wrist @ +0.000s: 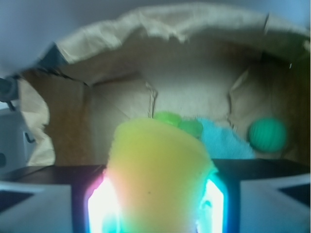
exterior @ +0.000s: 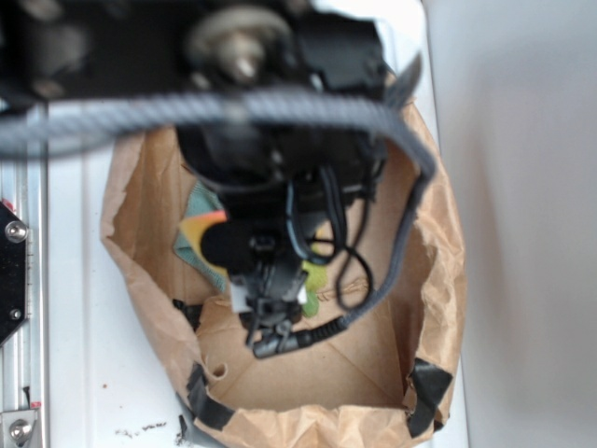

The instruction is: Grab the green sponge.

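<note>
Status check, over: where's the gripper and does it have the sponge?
Gripper shut on yellow sponge, inside paper bag. Green ball, blue cloth behind, apart. Nothing blocking.

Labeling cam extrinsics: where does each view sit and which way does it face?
Exterior: overhead, looking straight down into the brown paper bag; the black arm and its cable block most of the inside.
Wrist: on the hand, looking forward along its lit fingers clamped on the green sponge, toward a green ball and the bag's far wall.
Shared: the bag; the sponge can't be made out from overhead.
</note>
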Tool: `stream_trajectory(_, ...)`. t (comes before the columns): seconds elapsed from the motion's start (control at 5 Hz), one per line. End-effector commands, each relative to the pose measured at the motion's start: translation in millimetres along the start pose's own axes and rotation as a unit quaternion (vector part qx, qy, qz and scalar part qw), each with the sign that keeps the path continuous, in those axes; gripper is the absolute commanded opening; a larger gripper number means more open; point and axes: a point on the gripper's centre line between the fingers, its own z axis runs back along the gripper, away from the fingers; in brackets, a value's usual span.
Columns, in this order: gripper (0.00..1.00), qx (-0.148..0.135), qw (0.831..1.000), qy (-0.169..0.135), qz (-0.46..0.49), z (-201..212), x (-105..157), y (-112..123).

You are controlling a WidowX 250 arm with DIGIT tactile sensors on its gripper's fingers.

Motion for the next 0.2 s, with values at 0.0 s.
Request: stream_trajectory(0.0, 0.0, 0.04, 0.997, -0.059, -0.007, 27.1, 10.6, -4.4)
